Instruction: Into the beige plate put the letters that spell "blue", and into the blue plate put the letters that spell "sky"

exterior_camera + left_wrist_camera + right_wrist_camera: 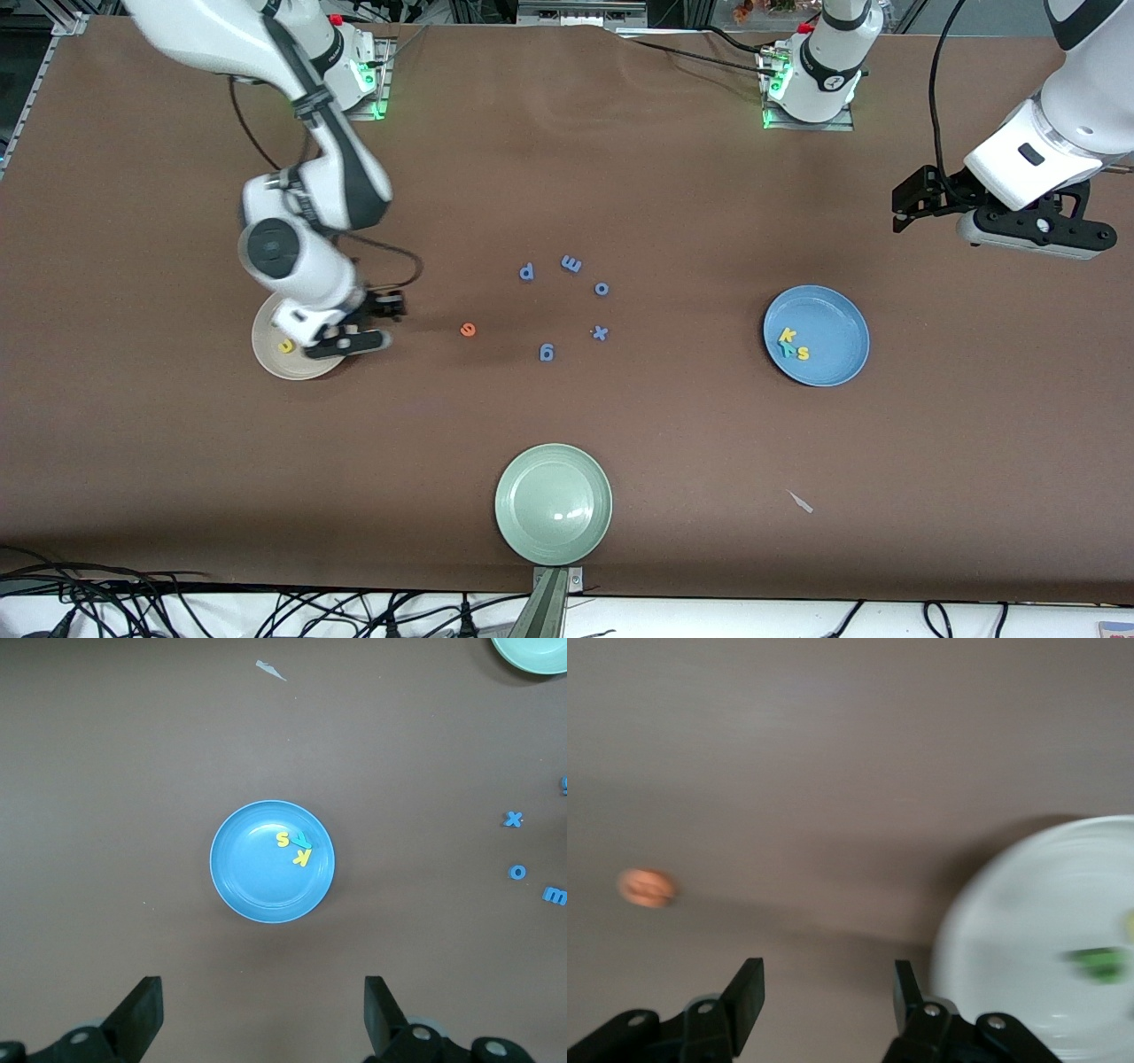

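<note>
- Front view: the brown matte table (673, 177) has wide bare room along its upper part and lower corners. The right gripper (354, 341) is at centre-left, low over the edge of the beige plate (266, 350); here I cannot tell how its jaws stand. A yellow u (285, 346) lies flat in this round shallow plate.
- The small orange e (468, 330) lies alone on the table, near that plate, with free space all around it.
- Five dark blue letters (571, 263) form a loose ring in the centre, each apart from the others.
- The blue plate (837, 306), round and smooth, is at centre-right; the yellow k (788, 335), yellow s (803, 353) and teal y (784, 348) lie close together in it.
- A pale green plate (553, 503), glossy, sits at lower centre close to the table edge. A small pale scrap (801, 502) lies at lower right.
- The left gripper (1032, 226) waits high at upper right, clear of everything.
- Left wrist view: the left jaws stand wide and empty at the bottom of the frame, with bare table between them and the blue plate in the centre.
- Right wrist view: the right jaws are partly apart and hold nothing. The plate rim is at the right of the frame, with a blurred green piece (1099, 961) in it.
</note>
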Controlling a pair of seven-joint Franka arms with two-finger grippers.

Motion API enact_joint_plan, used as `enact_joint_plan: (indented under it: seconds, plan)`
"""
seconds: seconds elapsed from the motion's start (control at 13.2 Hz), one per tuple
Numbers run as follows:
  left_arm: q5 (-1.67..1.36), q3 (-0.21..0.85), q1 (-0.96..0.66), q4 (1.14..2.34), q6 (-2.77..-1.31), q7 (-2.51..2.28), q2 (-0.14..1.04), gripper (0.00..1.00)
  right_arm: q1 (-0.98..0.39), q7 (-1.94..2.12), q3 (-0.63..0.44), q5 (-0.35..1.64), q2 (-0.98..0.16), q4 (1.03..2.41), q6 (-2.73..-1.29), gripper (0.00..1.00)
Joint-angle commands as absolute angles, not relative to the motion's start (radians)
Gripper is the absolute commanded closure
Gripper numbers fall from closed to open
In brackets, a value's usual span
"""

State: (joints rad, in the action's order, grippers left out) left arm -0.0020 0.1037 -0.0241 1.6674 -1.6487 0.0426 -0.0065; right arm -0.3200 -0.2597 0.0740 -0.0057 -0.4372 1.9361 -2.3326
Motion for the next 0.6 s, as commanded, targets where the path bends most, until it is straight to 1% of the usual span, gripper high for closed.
enact_joint_plan:
  seconds: [0.0, 0.08, 0.23, 0.53]
  plan:
    - [-0.018, 0.092, -0.032, 1.669, -1.646, 0.032, -0.012, 0.0, -0.402, -0.453, 0.081, -0.003, -0.56, 1.855, -2.419, 0.33]
    - [-0.018, 0.092, -0.032, 1.669, -1.646, 0.032, -0.012, 0.0, -0.422, -0.501, 0.087, -0.005, -0.602, 1.838, -2.472, 0.33]
    - [-0.018, 0.091, -0.025, 1.669, -1.643, 0.032, -0.011, 0.0, -0.445, -0.548, 0.089, -0.006, -0.65, 1.832, -2.561, 0.33]
    - [-0.018, 0.103, -0.028, 1.667, -1.643, 0.031, -0.014, 0.0, -0.457, -0.551, 0.089, -0.009, -0.673, 1.833, -2.582, 0.34]
